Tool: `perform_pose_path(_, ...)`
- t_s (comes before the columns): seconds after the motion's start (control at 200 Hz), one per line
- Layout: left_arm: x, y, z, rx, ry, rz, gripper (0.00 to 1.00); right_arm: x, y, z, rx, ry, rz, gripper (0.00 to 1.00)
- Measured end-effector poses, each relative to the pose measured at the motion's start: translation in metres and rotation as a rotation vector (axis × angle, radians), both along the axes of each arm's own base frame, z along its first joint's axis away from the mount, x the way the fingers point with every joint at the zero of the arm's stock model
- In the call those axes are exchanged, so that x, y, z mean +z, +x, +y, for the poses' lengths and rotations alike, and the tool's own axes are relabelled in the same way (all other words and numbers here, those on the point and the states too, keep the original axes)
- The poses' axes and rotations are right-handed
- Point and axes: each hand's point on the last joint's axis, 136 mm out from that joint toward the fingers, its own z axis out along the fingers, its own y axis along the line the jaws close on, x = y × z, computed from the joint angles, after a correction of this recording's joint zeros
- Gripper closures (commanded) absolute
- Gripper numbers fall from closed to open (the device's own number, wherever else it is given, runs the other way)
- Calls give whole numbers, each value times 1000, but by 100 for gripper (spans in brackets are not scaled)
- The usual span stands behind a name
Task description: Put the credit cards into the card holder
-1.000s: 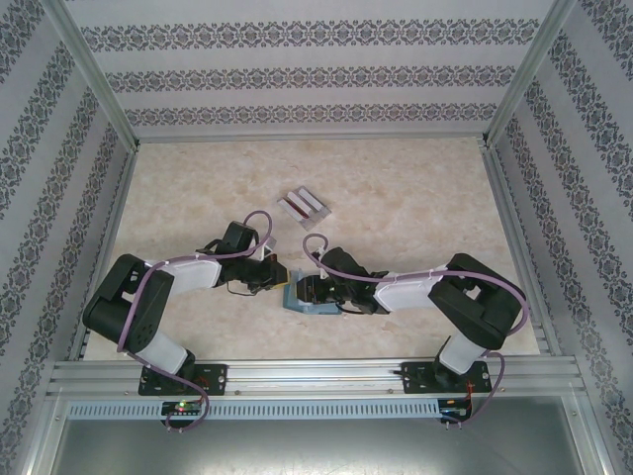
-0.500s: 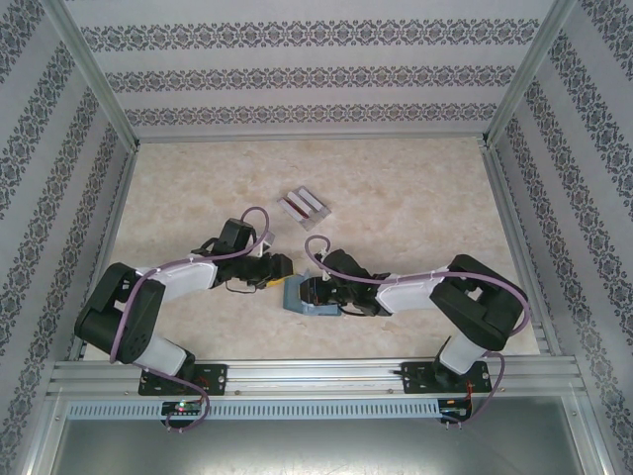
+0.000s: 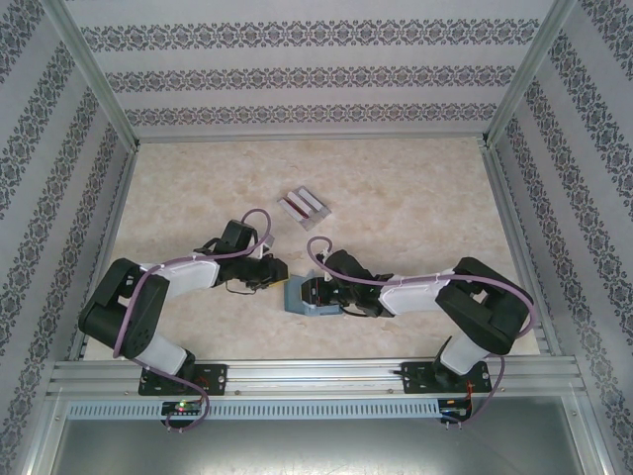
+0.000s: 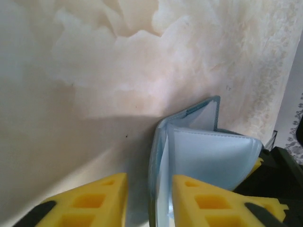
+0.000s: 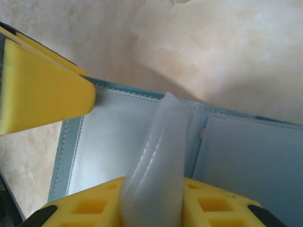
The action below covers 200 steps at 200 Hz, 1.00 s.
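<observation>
The teal card holder (image 3: 297, 303) lies open on the table between the two arms. My right gripper (image 3: 315, 290) is part open around a pale inner pocket leaf (image 5: 158, 142) of the card holder (image 5: 109, 137) that stands up between its fingers. My left gripper (image 3: 276, 270) is open at the holder's left edge; in the left wrist view the card holder (image 4: 208, 151) has its edge between the yellow fingers (image 4: 94, 203), against the right one and clear of the left. The credit cards (image 3: 305, 206), grey with dark red stripes, lie together farther back on the table.
The marbled table (image 3: 415, 198) is walled by patterned panels and aluminium rails (image 3: 316, 374). One left-arm finger (image 5: 38, 94) shows at the holder's edge in the right wrist view. Purple cables loop over both wrists.
The left gripper pushed a little right toward the card holder, then eased back. The right arm shifted slightly, still at the holder. The cards have not moved.
</observation>
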Motion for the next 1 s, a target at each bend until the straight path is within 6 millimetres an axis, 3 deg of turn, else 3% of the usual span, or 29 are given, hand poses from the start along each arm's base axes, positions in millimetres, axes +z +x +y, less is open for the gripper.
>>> perform_pose_path(0.06, 1, -1, -1, -7, -6, -2, 44, 0, 0, 0, 0, 0, 0, 68)
perform_pose_path(0.115, 2, -1, -2, -11, -11, -2, 47, 0, 0, 0, 1, 0, 0, 68)
perform_pose_path(0.21, 0, -2, -2, -9, -14, 9, 66, 0, 0, 2, 8, 3, 0, 68)
perform_pose_path(0.27, -3, -3, -3, -16, -20, 20, 84, 0, 0, 4, 15, 4, 2, 68)
perform_pose_path(0.355, -8, -4, -3, -10, -18, 43, 100, 1, -1, 6, 22, 4, -1, 60)
perform_pose_path(0.47, -10, -4, -1, -3, -1, 47, 100, 2, 0, 3, 27, -12, -19, 47)
perform_pose_path(0.535, -12, -5, 1, 0, 12, 53, 100, 7, 2, -4, 9, -46, -44, 47)
perform_pose_path(0.804, -14, -7, 6, 5, 45, 63, 100, 41, 25, -61, -179, -428, -235, 34)
perform_pose_path(0.904, -13, -6, 6, 6, 47, 62, 100, 57, 22, -63, -151, -453, -284, 34)
perform_pose_path(0.999, -13, -6, 6, 7, 48, 63, 100, 68, 16, -51, -75, -393, -298, 37)
